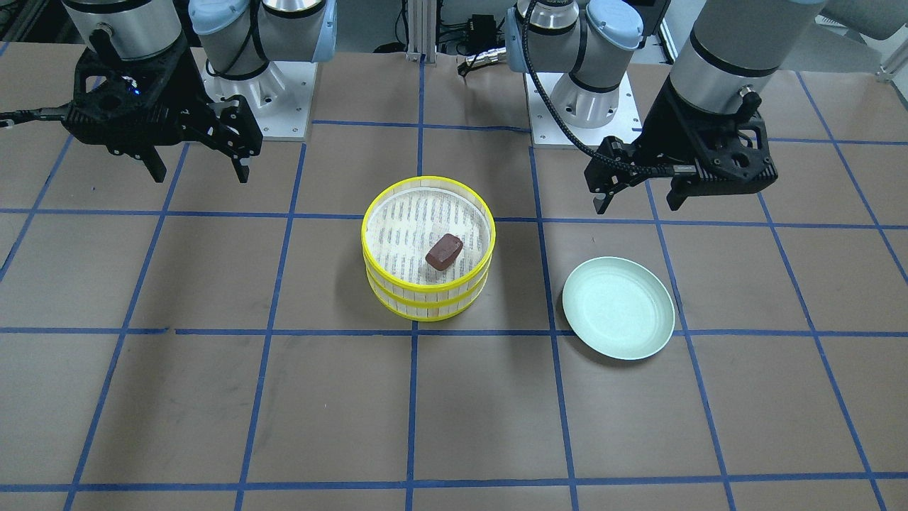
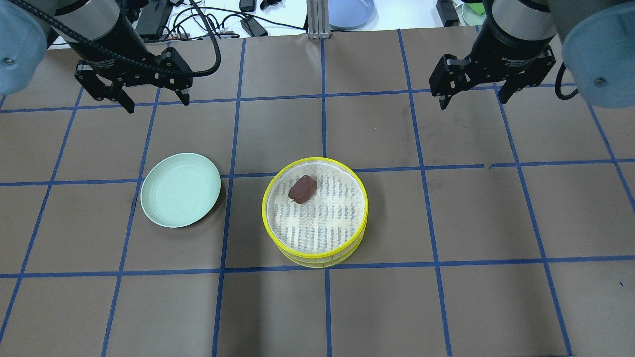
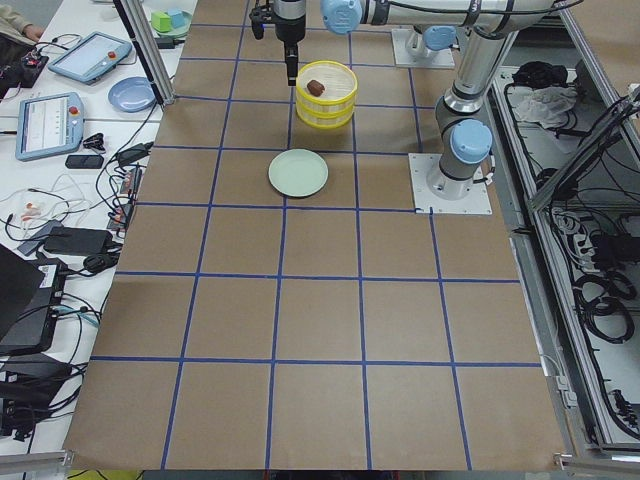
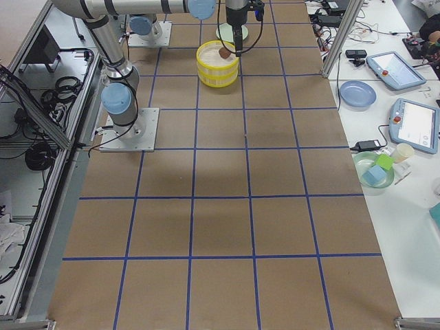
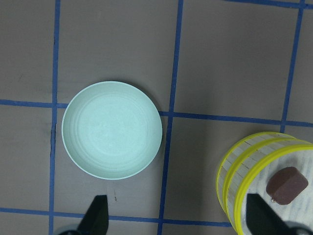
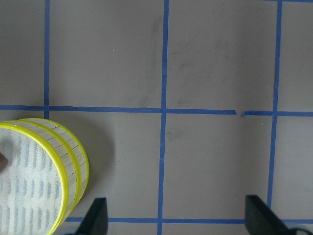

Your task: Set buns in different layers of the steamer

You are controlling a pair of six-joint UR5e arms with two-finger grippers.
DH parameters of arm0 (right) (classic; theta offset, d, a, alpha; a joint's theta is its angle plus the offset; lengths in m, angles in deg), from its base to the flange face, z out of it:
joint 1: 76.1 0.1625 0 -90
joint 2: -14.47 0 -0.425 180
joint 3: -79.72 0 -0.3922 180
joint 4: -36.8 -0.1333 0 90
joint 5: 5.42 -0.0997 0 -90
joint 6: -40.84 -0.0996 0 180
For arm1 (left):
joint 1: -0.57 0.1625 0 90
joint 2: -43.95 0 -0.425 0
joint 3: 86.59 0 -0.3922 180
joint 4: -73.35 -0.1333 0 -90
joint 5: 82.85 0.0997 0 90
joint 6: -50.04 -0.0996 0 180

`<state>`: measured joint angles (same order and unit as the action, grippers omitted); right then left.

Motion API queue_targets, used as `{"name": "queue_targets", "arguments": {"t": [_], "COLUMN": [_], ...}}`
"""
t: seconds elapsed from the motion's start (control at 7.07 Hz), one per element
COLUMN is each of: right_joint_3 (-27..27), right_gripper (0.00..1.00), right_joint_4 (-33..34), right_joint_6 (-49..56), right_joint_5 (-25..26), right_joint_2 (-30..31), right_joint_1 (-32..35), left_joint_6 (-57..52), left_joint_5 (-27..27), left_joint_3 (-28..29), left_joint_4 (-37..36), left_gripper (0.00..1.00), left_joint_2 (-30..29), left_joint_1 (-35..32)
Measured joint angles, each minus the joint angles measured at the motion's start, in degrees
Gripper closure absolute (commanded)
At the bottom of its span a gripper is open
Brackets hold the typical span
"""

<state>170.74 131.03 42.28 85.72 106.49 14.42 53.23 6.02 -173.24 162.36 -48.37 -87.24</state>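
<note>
Two yellow-rimmed steamer layers stand stacked mid-table, the top layer (image 1: 428, 182) (image 2: 264, 208) on the lower one (image 1: 425, 315) (image 2: 317, 264). A dark reddish-brown bun (image 1: 444, 251) (image 2: 302, 188) (image 5: 286, 184) lies on the top layer's woven base. The pale cream-yellow bun is hidden or out of view. My left gripper (image 1: 635, 206) (image 2: 158, 104) (image 5: 177, 218) is open and empty, raised beyond the pale green plate. My right gripper (image 1: 200, 177) (image 2: 472, 101) (image 6: 177, 218) is open and empty, raised beyond and to the right of the stack (image 6: 73, 161).
The pale green plate (image 1: 617, 307) (image 2: 180, 189) (image 5: 112, 129) lies empty left of the stack in the overhead view. The brown table carries a blue tape grid. Both arm bases (image 1: 259, 99) (image 1: 582, 106) are bolted at the robot's edge. Tablets, cables and dishes lie on a side bench (image 3: 80, 110).
</note>
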Motion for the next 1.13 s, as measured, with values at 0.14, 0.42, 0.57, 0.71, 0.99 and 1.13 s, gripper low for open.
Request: {"name": "queue_targets", "arguments": {"t": [0.14, 0.42, 0.57, 0.71, 0.99, 1.13], "right_joint_3": [0.01, 0.02, 0.03, 0.03, 0.03, 0.03], "right_gripper": [0.0, 0.0, 0.0, 0.0, 0.0, 0.0], "right_joint_4": [-0.01, -0.01, -0.01, -0.01, -0.01, -0.01], "right_joint_6": [-0.02, -0.03, -0.03, -0.03, -0.03, -0.03], "right_joint_5": [-0.02, -0.04, -0.07, -0.08, -0.09, -0.09], "right_joint_2": [0.0, 0.0, 0.0, -0.01, -0.06, -0.03], "right_joint_1": [0.0, 0.0, 0.0, 0.0, 0.0, 0.0], "left_joint_6": [-0.07, -0.1, -0.11, -0.11, -0.11, -0.06], "left_joint_5": [-0.18, -0.21, -0.2, -0.19, -0.23, -0.19], "left_joint_3": [0.0, -0.48, -0.88, -1.1, -1.22, -1.23], "left_joint_4": [0.0, 0.47, 0.63, 0.93, 1.44, 1.47], "left_gripper": [0.0, 0.0, 0.0, 0.0, 0.0, 0.0], "left_joint_2": [0.03, 0.33, 0.61, 0.88, 1.23, 1.35], "left_joint_1": [-0.11, -0.21, -0.27, -0.31, -0.34, -0.34]}}
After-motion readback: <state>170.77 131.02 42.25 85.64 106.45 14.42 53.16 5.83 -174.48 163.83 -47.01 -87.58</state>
